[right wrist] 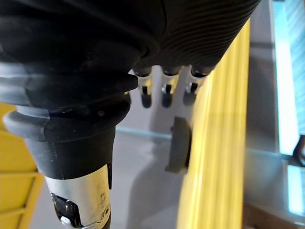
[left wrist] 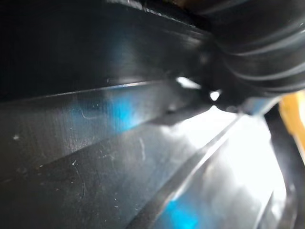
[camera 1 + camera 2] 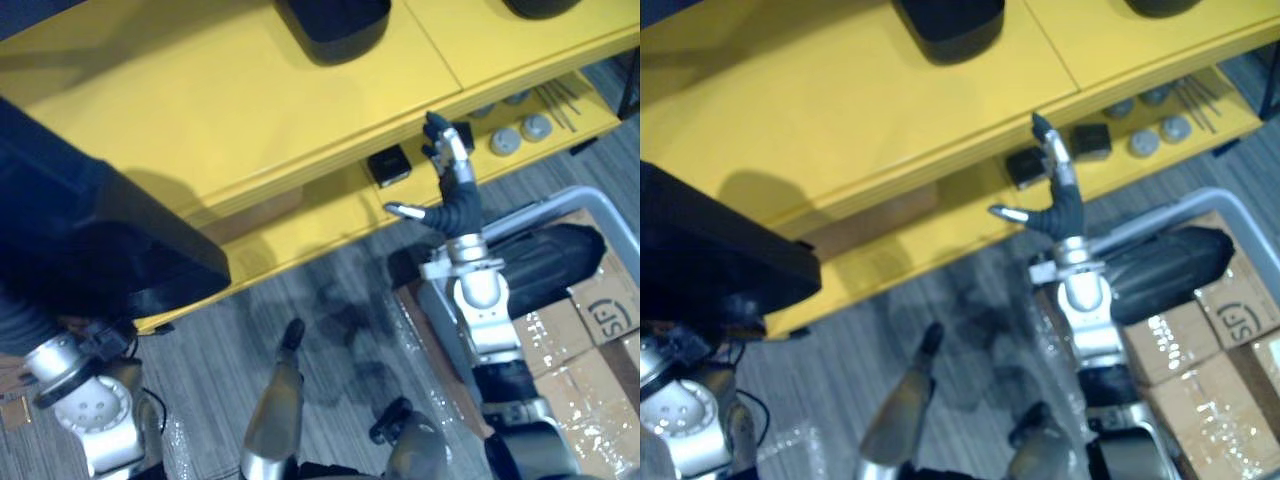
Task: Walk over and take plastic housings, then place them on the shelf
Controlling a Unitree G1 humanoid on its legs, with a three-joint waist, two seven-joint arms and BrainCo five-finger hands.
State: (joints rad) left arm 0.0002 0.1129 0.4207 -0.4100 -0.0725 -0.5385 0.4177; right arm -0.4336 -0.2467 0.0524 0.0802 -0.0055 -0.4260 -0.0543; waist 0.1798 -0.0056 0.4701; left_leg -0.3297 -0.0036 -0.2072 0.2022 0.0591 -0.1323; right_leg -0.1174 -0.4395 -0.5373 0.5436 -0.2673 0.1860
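Housing: large black plastic housing [image 3: 90, 230] overhangs the yellow shelf's [image 3: 250, 110] left front edge, against the left hand [image 2: 257, 47]; its grip cannot be told
Free hand: right hand [image 3: 455, 190] empty, fingers spread, at the shelf's front edge
Risk: let go here, the plastic housing would likely tip floorward; too much overhang

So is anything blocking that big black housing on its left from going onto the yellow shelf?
Nothing visible. The shelf top beside the black housing is bare; a second housing sits further back, and the right hand is off to the side.
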